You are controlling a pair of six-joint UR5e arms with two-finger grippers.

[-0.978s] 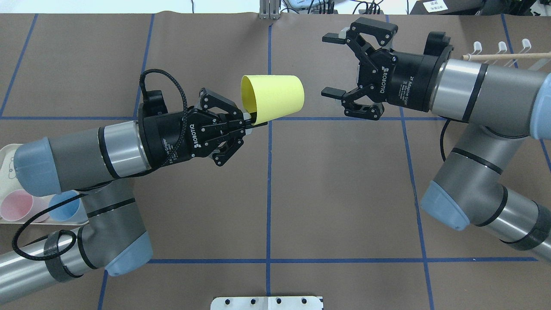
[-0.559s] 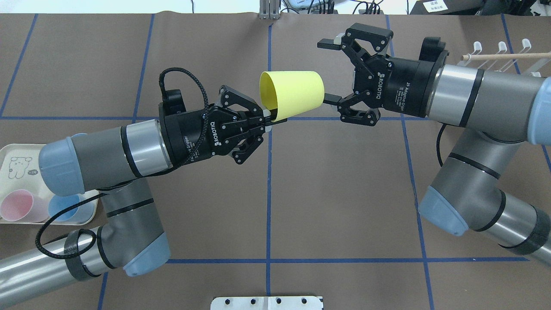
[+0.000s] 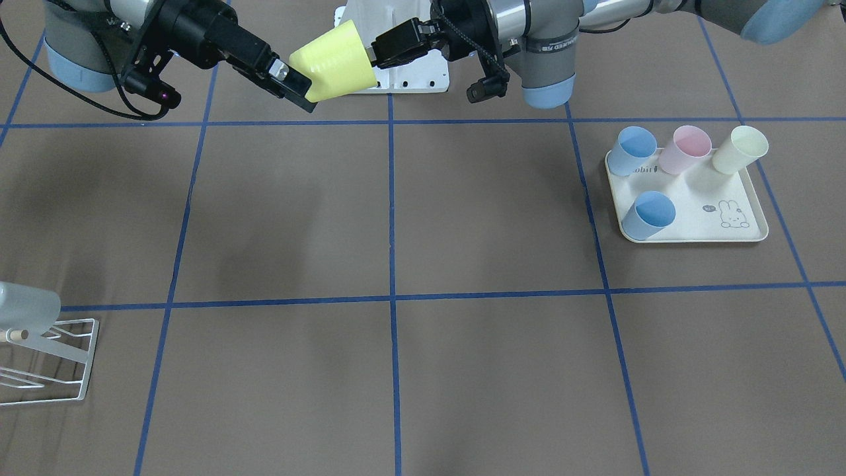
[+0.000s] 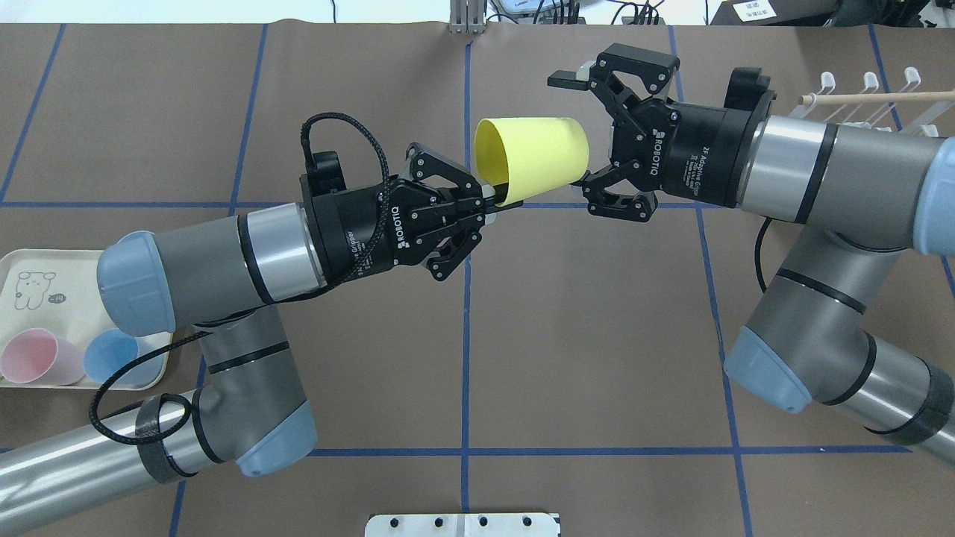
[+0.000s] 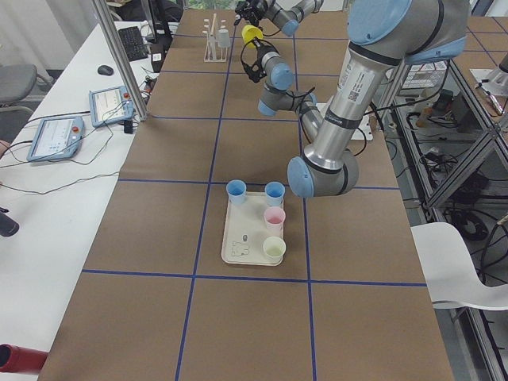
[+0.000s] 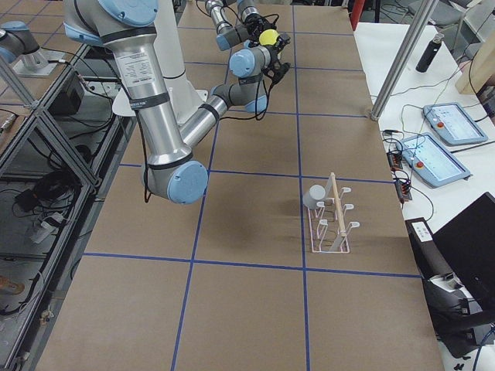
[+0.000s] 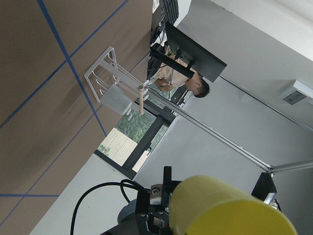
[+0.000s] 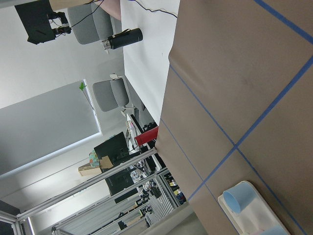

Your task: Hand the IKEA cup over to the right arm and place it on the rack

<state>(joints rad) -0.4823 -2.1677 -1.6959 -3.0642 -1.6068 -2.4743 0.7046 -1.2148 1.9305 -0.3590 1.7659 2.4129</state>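
The yellow cup (image 4: 533,158) lies on its side in the air over the table's far middle, with its mouth toward my left arm. My left gripper (image 4: 497,203) is shut on the cup's lower rim. My right gripper (image 4: 568,128) is open, with its jaws on either side of the cup's base. One of its fingers (image 3: 289,79) lies along the cup (image 3: 334,63) in the front view. The white wire rack (image 4: 869,95) stands at the far right behind my right arm. It also shows in the front view (image 3: 49,360) and the right side view (image 6: 332,224).
A pale grey cup (image 6: 314,196) hangs on the rack. A cream rabbit-print tray (image 3: 700,228) with blue, pink and cream cups sits by my left arm's base, partly hidden under it in the overhead view (image 4: 30,298).
My left arm has carried the yellow cup to the right. My right gripper has come left a little, so the cup's base now sits between its open jaws.
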